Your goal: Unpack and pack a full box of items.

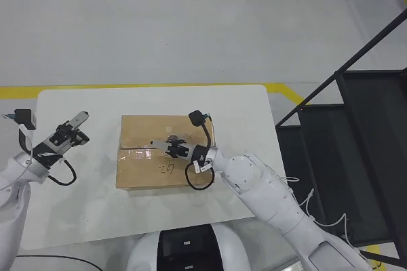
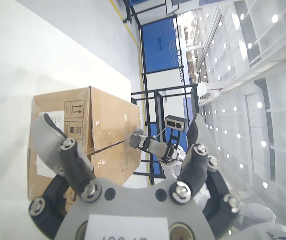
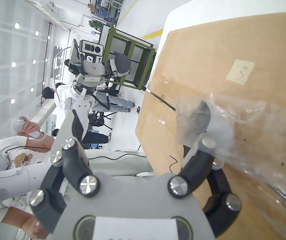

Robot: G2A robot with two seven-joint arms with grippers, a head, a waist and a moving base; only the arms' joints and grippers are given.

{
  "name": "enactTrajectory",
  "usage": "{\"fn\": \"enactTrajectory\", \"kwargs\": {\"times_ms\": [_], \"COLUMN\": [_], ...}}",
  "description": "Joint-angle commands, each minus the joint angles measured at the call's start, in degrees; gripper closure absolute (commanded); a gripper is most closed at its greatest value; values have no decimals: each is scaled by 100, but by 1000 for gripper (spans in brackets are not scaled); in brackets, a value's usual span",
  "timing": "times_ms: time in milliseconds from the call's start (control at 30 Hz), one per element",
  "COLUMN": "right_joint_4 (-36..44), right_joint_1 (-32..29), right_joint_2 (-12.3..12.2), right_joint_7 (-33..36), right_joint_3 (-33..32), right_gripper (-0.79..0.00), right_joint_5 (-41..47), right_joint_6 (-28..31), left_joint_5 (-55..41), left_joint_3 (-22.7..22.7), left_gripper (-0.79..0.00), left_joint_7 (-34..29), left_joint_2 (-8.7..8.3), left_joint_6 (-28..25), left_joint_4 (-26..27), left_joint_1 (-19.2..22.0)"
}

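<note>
A closed cardboard box (image 1: 149,162) sits in the middle of the white table (image 1: 217,108), its top flaps meeting at a taped seam (image 3: 161,99). My right gripper (image 1: 168,146) is over the box top beside the seam, open. One of its fingers (image 3: 208,118) rests near the cardboard with crumpled clear tape (image 3: 253,126) clinging to it. My left gripper (image 1: 76,127) hovers over the bare table left of the box, open with nothing between its fingers (image 2: 49,131). From there the box (image 2: 107,116) and the right gripper (image 2: 137,138) lie ahead.
A black metal stair frame (image 1: 353,135) stands off the table's right side. A yellow floor line (image 1: 122,88) runs behind the table. Bare table surface lies left of and in front of the box.
</note>
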State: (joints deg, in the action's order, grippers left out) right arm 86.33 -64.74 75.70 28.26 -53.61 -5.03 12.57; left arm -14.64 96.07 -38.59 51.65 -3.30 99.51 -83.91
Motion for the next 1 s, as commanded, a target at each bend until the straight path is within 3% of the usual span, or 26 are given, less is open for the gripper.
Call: {"fn": "enactTrajectory", "kwargs": {"times_ms": [0, 233, 567, 967], "right_joint_4": [0, -200, -1116, -1178], "right_joint_1": [0, 276, 1035, 946], "right_joint_2": [0, 150, 615, 582], "right_joint_7": [0, -44, -470, -710], "right_joint_3": [0, 386, 1251, 1018], "right_gripper": [-785, -785, -785, -785], "right_joint_5": [0, 280, 843, 697], "right_joint_6": [0, -100, 238, 318], "left_joint_5": [-45, -324, -329, -329], "left_joint_3": [186, 522, 534, 534], "left_gripper": [-785, -785, -785, -785], "left_joint_7": [123, 319, 319, 319], "left_joint_2": [0, 25, 26, 26], "left_joint_6": [39, 21, 15, 15], "left_joint_4": [53, 145, 152, 152], "left_joint_1": [-172, -503, -514, -514]}}
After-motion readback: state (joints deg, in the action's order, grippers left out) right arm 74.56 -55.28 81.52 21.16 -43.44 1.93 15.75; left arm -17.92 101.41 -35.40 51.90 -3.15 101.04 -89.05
